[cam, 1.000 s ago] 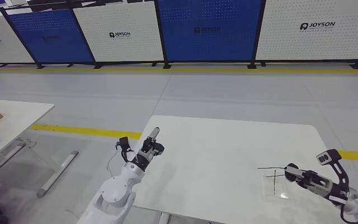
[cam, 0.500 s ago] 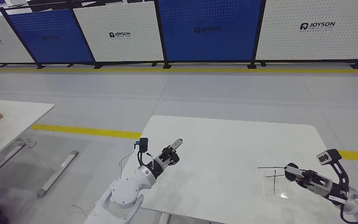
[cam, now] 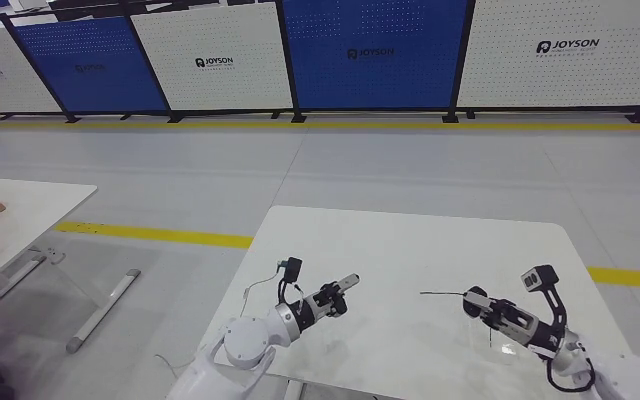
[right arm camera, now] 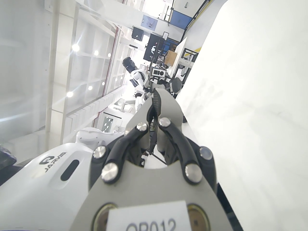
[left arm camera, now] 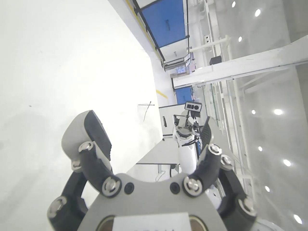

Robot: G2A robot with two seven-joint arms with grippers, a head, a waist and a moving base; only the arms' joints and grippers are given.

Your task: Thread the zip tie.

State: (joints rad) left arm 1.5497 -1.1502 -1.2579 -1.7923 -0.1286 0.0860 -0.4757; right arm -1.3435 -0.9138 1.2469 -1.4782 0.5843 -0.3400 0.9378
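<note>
- Right claw (cam: 468, 297) clamped on zip tie (cam: 440, 294), over the desk (cam: 400, 240).
- Left claw (cam: 348, 282) apart, empty, well short of the tie.
- Judged: grasp done, threading not yet started.

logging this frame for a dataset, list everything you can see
table: 1, white, centre, under both arms
zip tie: 1, black, pinched in the right gripper, tail pointing toward the left gripper
thin strips: 2, black, beside the right arm; maybe more ties
side table: 1, white, far left
partition panels: 5, blue and white, along the back
floor lines: 2, yellow, on the floor
left gripper: 1, black and grey, open, over the table's left side
right gripper: 1, black and grey, shut on the zip tie
</note>
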